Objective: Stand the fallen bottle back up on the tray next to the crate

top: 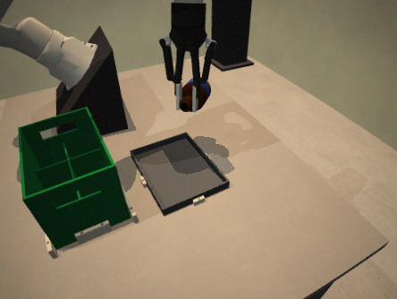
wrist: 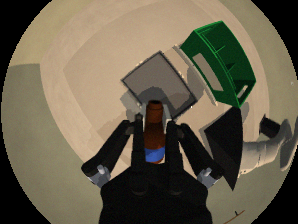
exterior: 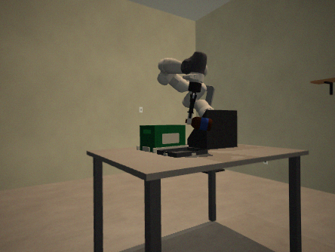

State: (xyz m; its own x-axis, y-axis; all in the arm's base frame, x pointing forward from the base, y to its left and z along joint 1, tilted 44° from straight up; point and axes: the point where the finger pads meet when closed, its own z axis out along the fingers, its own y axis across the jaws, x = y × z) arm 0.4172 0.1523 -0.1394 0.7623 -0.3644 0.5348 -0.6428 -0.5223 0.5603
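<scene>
My gripper (top: 188, 102) is shut on a brown bottle (top: 199, 98) with a blue band and holds it high above the table, behind the far end of the tray. The bottle lies roughly level in the fingers, its neck pointing toward the camera. The dark shallow tray (top: 179, 171) sits empty on the table, right of the green crate (top: 67, 176). In the side view the bottle (exterior: 201, 123) hangs well above the tray (exterior: 182, 152). In the wrist view the bottle (wrist: 154, 131) sits between the fingers, with the tray (wrist: 158, 87) below.
The green crate has inner dividers and stands left of the tray. A dark wedge-shaped block (top: 94, 85) stands behind the crate. A dark pillar (top: 231, 33) stands at the back of the table. The table's front and right edges are near.
</scene>
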